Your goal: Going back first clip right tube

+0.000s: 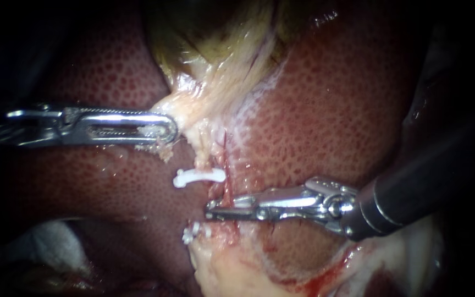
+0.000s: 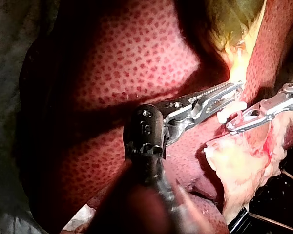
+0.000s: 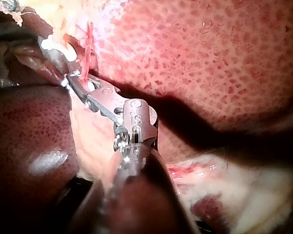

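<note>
In the cleft of the liver (image 1: 331,121), below the gallbladder (image 1: 215,71), the endoscope view shows a white clip (image 1: 199,177) lying crosswise on a pale tube (image 1: 198,160); which tube it is I cannot tell. My right instrument (image 1: 211,210) is the nearer one. Its jaws are parted by a narrow gap and have a thin red strand between them. They sit just beside the clip on the side away from the gallbladder, apart from it, with a second clip (image 1: 193,232) just past them. Clip and shaft run almost parallel, so I judge the way out is straight back along the shaft, toward the liver's right edge. My left instrument (image 1: 163,130) is clamped on the gallbladder's pale neck, farther from the clip.

From the left wrist, the left instrument (image 2: 233,89) bites the yellow tissue ahead of it. The clip (image 2: 229,112) lies beside its jaws, between them and the right instrument (image 2: 233,127).

From the right wrist, the clip (image 3: 56,48) lies ahead of the right instrument (image 3: 68,80), just off its tip and not touching.
</note>
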